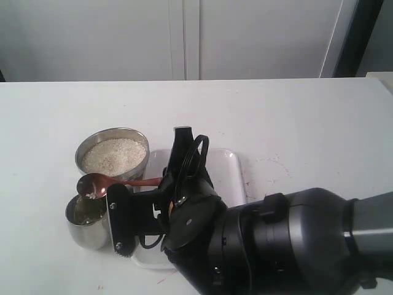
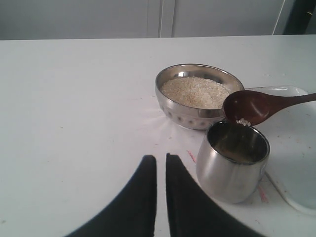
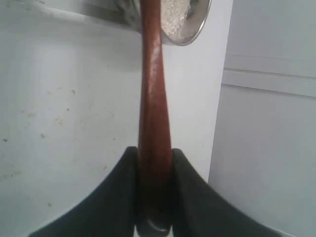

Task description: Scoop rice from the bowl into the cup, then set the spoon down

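The right pincer pinches the spoon at the far end of its thin handle, jaws pressed flat on the wood. The head hangs tipped over the cup, which stands just beside the bowl of rice, left on the table toward its near edge. The spoon looks light, stiff and smooth, so it probably twists easily. A hold nearer mid-handle would steady it.

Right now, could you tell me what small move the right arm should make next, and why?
Probably roll the spoon a touch more: its head hangs tilted over the cup, and a few grains of rice cling to its lower edge.
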You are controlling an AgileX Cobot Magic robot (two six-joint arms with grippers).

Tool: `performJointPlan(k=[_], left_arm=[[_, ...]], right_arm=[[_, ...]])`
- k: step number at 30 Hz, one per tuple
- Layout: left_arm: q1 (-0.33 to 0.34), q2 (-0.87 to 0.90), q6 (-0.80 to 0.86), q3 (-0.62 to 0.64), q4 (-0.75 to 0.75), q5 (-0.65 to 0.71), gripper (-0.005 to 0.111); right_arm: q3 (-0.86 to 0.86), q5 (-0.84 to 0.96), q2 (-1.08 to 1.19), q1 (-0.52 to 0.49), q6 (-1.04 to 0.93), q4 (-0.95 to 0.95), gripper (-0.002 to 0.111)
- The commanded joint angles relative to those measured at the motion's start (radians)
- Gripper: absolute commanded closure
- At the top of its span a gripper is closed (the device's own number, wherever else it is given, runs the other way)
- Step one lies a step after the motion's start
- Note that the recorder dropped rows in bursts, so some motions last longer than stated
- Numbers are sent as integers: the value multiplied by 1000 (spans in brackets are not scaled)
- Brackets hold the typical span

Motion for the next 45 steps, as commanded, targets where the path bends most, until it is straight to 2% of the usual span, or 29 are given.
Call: performJointPlan(k=[1, 10, 16, 39, 42, 45], left_arm=[[2, 1, -2, -7, -7, -3, 92], [2, 1, -2, -7, -7, -3, 92], [2, 1, -2, -7, -7, -3, 92], [2, 1, -2, -7, -7, -3, 92], [2, 1, -2, -7, -7, -3, 92], [2, 1, -2, -7, -7, -3, 92]], right_arm=[[4, 9, -1, 4, 11, 1, 108], [4, -51, -1, 4, 11, 20, 108], [4, 3, -1, 4, 11, 20, 108], [4, -25, -1, 4, 12, 50, 108], [4, -42, -1, 4, -41, 55, 108], [4, -17, -1, 4, 11, 52, 108]])
